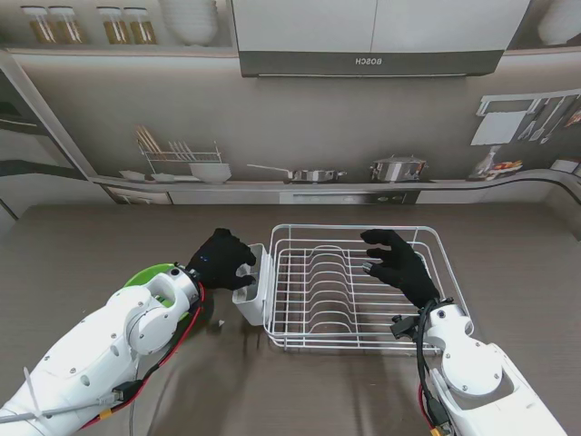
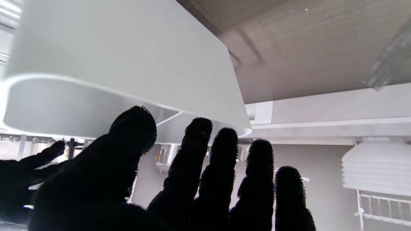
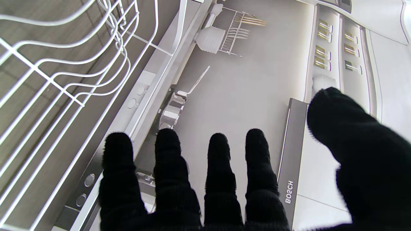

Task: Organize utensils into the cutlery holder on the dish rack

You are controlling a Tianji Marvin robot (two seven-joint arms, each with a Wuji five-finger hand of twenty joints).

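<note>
The white wire dish rack [image 1: 363, 313] stands in the middle of the table. A white cutlery holder [image 1: 251, 292] is at its left side. My left hand [image 1: 221, 259], in a black glove, grips the tilted holder by its top rim. In the left wrist view the holder [image 2: 122, 64] fills the frame just past the fingers [image 2: 196, 150]. My right hand [image 1: 397, 263] is open above the rack's right half, over the wires [image 3: 64, 77]. Utensils show on the backdrop wall.
A green plate [image 1: 145, 274] lies under my left forearm, left of the holder. A small pale object [image 1: 216, 324] sits on the table close to the holder's near corner. A kitchen backdrop wall rises behind the table.
</note>
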